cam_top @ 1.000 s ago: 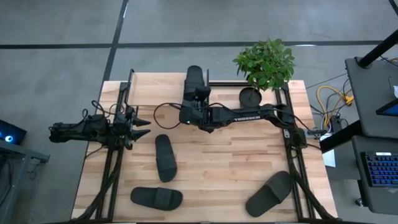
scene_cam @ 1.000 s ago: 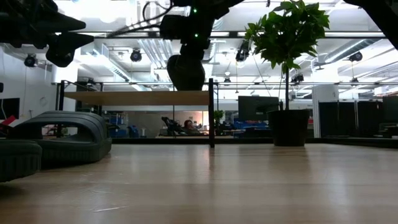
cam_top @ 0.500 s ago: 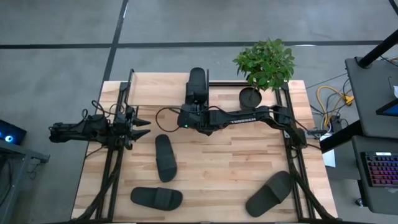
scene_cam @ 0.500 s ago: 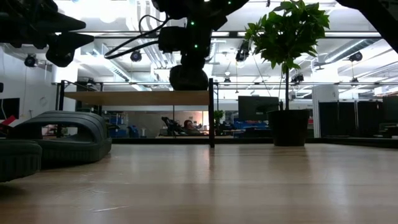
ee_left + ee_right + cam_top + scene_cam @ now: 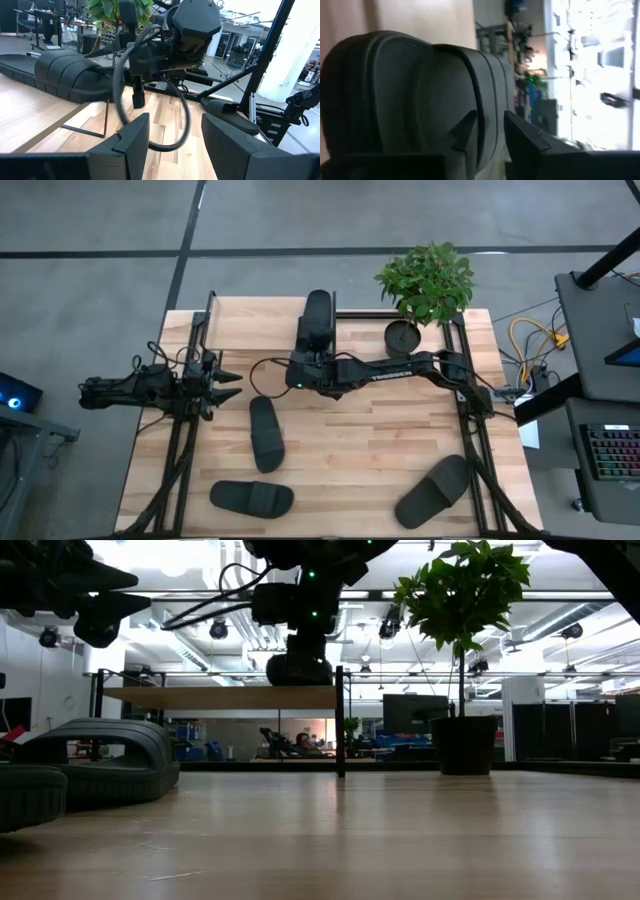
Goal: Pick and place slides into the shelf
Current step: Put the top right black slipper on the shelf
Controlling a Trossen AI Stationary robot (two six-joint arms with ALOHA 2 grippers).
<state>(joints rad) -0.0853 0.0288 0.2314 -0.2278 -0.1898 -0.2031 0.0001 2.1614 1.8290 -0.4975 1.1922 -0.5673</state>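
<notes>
While your left gripper (image 5: 225,385) waits with fingers spread at the table's left edge, three slides (image 5: 265,433) lie on the near tabletop. Your right gripper (image 5: 312,352) sits at the fourth slide (image 5: 317,320) on the shelf (image 5: 250,322), far centre; its fingers flank the strap edge, grip cannot be told.

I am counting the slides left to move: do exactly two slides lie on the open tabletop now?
No. In the high view three slides lie on the tabletop: one near the middle, one at the front-left, one at the front-right.
</notes>
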